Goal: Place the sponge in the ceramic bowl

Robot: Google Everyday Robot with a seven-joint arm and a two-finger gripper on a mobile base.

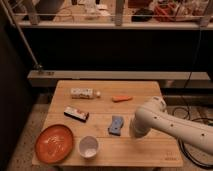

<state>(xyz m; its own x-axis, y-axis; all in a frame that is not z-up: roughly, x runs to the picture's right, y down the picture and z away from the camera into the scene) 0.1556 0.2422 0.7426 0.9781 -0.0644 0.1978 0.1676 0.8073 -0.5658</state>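
The sponge (pixel 116 125), a small flat blue-grey pad, lies on the wooden table (pixel 150 150) near its middle. The ceramic bowl (pixel 54 143) is a wide orange dish at the table's front left corner, holding nothing. My white arm reaches in from the right. Its gripper (pixel 133 131) sits at the arm's lower end, just right of the sponge and close above the tabletop. The arm's bulk hides most of the gripper.
A white cup (pixel 88 146) stands between the bowl and the sponge. A dark red-and-white packet (pixel 76 113) lies left of the sponge. At the back are a small lying bottle (pixel 82 93) and an orange carrot-like piece (pixel 122 98). Cables run on the floor at right.
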